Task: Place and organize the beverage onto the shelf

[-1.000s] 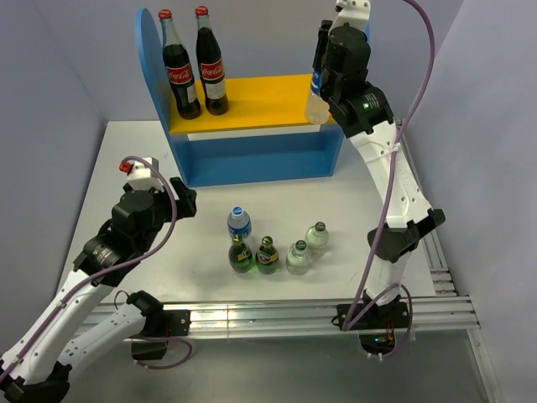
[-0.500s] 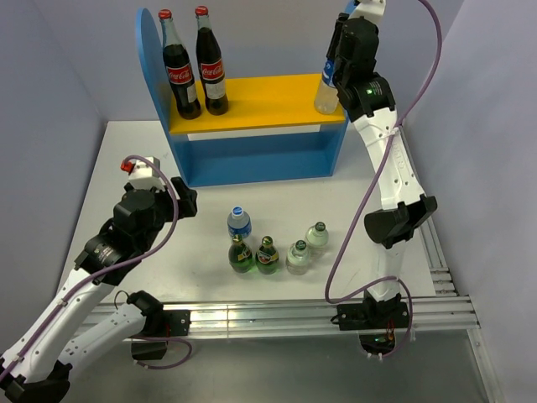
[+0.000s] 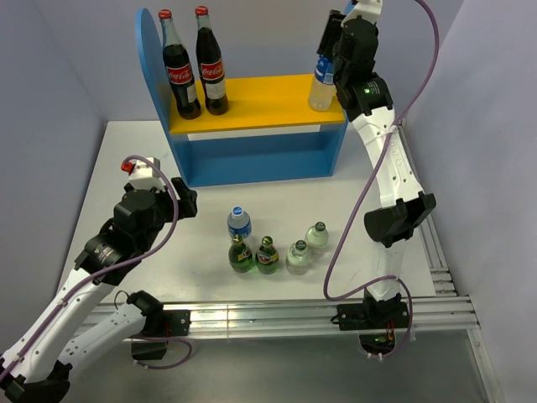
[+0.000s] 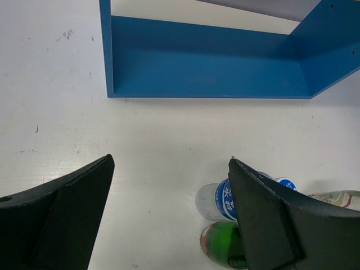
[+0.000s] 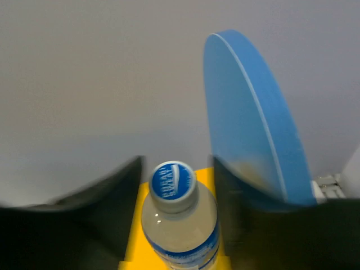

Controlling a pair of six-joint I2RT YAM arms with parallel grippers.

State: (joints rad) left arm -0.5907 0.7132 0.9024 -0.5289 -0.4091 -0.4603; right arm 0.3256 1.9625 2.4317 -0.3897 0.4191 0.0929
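At the worktop's (image 3: 126,147) far right corner, your right pincer (image 5: 175,211) has let go of the water bottle (image 3: 320,88) on the shelf's (image 3: 252,159) yellow board (image 3: 260,101). Left pincer (image 4: 170,169) hangs spread.

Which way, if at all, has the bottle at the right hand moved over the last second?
Yes. The bottle has gone from the front right corner of the yellow board towards the board's back edge, away from the arms' bases.

My fingers (image 5: 95,208) are matt black plastic, the water bottle (image 5: 180,225) clear glossy plastic, the shelf (image 5: 253,124) smooth painted board (satin blue, yellow top).
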